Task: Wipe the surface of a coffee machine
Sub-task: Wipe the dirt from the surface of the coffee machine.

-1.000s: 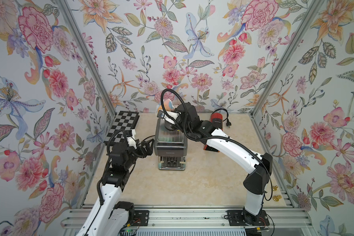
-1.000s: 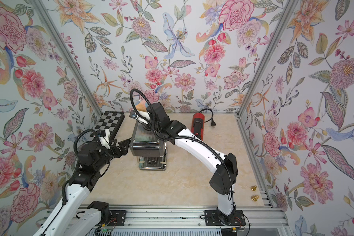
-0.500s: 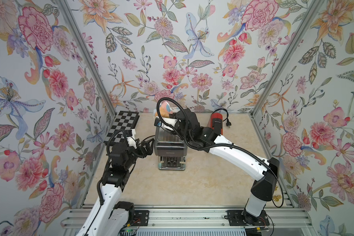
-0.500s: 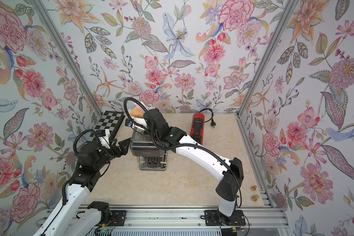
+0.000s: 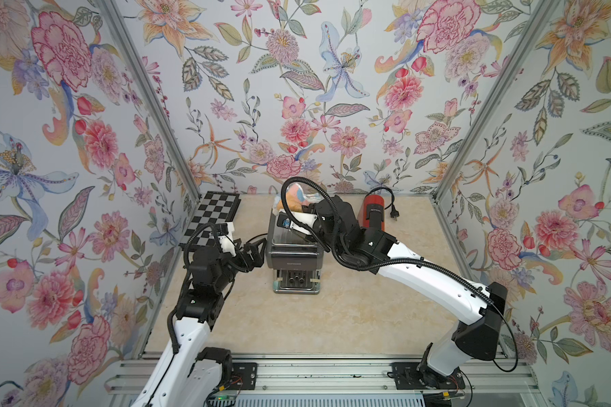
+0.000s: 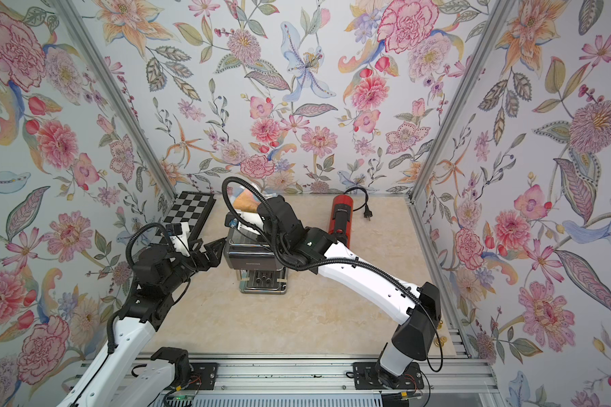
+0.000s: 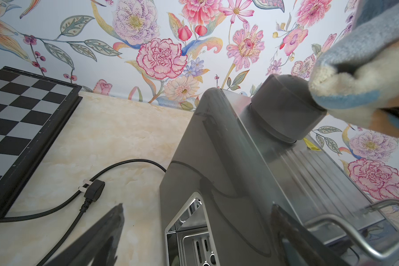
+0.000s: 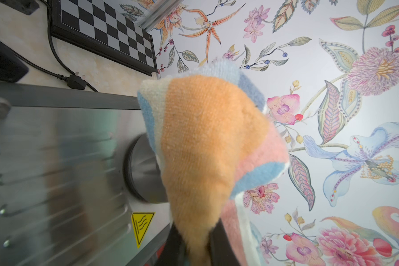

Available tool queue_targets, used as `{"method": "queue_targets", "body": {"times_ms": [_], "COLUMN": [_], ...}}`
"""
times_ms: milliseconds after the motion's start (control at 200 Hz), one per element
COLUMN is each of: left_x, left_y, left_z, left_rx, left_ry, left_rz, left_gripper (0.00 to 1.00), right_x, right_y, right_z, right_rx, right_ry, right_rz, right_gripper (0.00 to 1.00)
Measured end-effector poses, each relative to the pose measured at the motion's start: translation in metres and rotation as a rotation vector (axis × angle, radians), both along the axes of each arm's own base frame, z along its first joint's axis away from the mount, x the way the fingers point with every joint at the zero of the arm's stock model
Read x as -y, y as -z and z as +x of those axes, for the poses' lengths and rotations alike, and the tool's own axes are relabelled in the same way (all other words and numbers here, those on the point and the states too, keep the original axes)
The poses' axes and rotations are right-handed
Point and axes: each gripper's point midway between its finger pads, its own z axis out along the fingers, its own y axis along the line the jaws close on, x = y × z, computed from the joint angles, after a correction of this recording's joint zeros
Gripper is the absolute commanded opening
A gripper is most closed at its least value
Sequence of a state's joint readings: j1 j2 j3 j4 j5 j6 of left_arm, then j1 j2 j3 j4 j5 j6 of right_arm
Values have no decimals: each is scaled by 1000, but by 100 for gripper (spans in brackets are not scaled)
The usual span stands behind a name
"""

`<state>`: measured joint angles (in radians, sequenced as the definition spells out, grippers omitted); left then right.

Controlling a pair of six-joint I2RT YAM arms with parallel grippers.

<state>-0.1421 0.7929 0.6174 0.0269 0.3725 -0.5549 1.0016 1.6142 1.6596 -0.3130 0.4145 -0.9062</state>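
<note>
The silver coffee machine (image 5: 293, 253) (image 6: 251, 259) stands mid-table. My right gripper (image 8: 195, 239) is shut on a striped orange, blue and pink cloth (image 8: 205, 142) (image 5: 293, 201) (image 6: 246, 201). The cloth hangs over the round grey knob (image 7: 283, 108) at the back of the machine's ribbed top (image 8: 55, 161). My left gripper (image 5: 256, 252) (image 7: 196, 207) is open at the machine's left side. One finger is over the table and the other by the top rail; I cannot tell if they touch.
A chessboard (image 5: 214, 218) lies at the back left against the wall. A red cylindrical appliance (image 5: 373, 211) with a cord lies right of the machine. A black power cord and plug (image 7: 92, 191) trail on the table left of the machine. Floral walls close three sides.
My right arm has carried the cloth from the machine's back edge toward its front. The left arm has stayed still.
</note>
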Motion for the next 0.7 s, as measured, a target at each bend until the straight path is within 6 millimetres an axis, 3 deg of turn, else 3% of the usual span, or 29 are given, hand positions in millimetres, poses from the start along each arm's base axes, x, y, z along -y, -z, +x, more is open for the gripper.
{"method": "queue_targets", "body": {"times_ms": [260,415,700], "left_x": [2,3,-1], "left_y": [-1,-2,-9], "left_z": [1,4,8], "left_rx": [3,1,-13], "left_ry": [12,13,-11], "left_rz": [-6,-6,2], "left_gripper": [99,99,99], "right_x": [12,14,-16], "right_y": [-2,6,39], "right_z": [-27,-31,-37], "right_rx": [-63,-99,-175], "right_ry": [-14,-14,-74], "right_rz": [48,37,-44], "right_gripper": [0,0,0]}}
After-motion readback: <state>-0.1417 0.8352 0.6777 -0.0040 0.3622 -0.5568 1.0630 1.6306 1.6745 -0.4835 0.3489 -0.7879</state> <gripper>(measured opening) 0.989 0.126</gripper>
